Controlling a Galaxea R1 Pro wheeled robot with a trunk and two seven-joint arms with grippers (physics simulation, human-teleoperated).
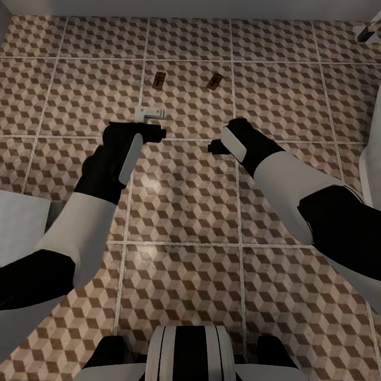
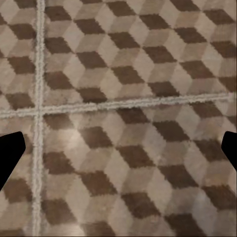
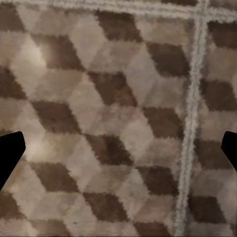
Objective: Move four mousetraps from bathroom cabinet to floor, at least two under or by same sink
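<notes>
Head view: two mousetraps lie at twelve o'clock on the bathroom floor. Left gripper and right gripper fingers spread, empty. Rolling forward risks running over them.

Left wrist view: bathroom floor straight below, cube-pattern tiles in brown, beige and cream. Two pale grout lines cross (one runs the full height, one the full width). Left end effector fingertips dark at both edges, spread wide, holding nothing.
</notes>
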